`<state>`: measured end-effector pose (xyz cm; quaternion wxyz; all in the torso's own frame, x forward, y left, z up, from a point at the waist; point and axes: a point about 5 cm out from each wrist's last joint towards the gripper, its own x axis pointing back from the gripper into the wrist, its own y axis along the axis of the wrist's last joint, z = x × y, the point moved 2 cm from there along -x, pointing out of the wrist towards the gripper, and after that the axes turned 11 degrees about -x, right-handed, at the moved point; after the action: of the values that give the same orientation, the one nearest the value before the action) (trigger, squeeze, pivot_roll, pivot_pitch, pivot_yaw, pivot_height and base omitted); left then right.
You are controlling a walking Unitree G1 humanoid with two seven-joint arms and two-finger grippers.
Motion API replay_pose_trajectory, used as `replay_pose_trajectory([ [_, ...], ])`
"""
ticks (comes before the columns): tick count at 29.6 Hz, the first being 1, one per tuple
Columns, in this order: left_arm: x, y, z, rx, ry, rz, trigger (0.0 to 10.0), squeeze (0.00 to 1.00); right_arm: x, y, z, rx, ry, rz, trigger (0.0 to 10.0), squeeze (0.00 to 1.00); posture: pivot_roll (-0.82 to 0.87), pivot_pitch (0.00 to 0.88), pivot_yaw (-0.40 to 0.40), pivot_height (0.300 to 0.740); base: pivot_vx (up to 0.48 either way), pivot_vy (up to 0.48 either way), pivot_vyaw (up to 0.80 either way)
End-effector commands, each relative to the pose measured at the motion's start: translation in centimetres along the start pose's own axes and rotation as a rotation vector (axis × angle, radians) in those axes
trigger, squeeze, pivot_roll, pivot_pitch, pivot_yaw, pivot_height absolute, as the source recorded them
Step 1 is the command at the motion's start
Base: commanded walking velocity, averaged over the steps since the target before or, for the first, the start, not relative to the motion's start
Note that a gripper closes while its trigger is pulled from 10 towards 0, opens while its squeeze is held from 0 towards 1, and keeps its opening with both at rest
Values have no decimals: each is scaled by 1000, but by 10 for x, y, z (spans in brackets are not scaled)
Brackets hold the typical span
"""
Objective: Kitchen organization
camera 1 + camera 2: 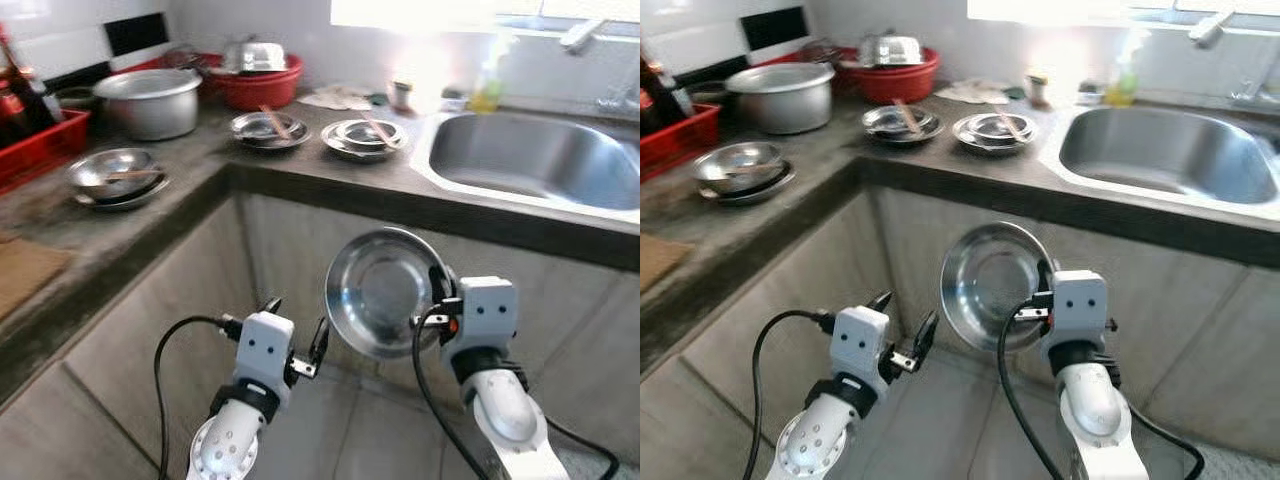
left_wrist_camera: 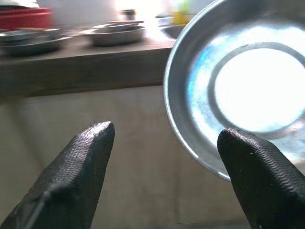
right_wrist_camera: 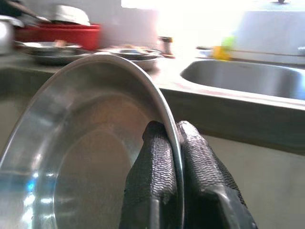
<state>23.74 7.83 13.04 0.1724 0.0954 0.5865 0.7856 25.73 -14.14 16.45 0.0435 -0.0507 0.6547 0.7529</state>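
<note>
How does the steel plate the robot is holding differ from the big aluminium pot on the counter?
The steel plate is shallow, held on edge below the counter by the right pincer; the aluminium pot is deep and stands upright on the counter. The plate is mirror-shiny, the pot duller grey. Both are round metal kitchenware.

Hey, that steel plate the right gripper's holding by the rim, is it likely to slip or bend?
Probably stiff: the plate looks like pressed steel and holds its shape on edge. It may well slip or swivel, since the right gripper pinches only the thin, shiny rim. It looks light, so a firm pinch should hold.
</note>
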Motion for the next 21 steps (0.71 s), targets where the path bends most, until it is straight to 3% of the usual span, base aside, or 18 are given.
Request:
replay_pose_trajectory([
  [1, -1, 2, -2, -9, -12, -9, 10000, 0, 0, 7, 1, 3, 1, -30, 0, 0, 30, 20, -3, 740, 311, -360, -800],
  [9, -1, 2, -3, -5, -12, -6, 10000, 0, -1, 8, 2, 8, 2, -37, 0, 0, 32, 16, -5, 740, 323, -352, -800],
  [16, -2, 1, 0, 15, 6, 1, 10000, 0, -2, 9, 2, 13, 4, -40, 0, 0, 32, 11, -8, 740, 94, 0, -800],
  [17, -2, 1, 0, 14, 6, -1, 10000, 0, -2, 10, 2, 23, 10, -45, 4392, 0, 32, 13, -6, 740, 0, 0, -800],
  [18, -2, 1, 0, 14, 6, -1, 10000, 0, -2, 10, 2, 23, 10, -45, 4392, 0, 32, 13, -6, 740, 0, 0, -800],
  [19, -2, 1, 1, 11, 10, -1, 10000, 0, -3, 11, 3, 26, 14, -53, 10000, 0, 30, 11, -5, 740, 0, 0, 0],
  [21, -3, 2, 2, 12, 13, -2, 10000, 0, -4, 12, 3, 31, 17, -53, 10000, 0, 30, 17, -6, 740, 0, 0, 0],
])
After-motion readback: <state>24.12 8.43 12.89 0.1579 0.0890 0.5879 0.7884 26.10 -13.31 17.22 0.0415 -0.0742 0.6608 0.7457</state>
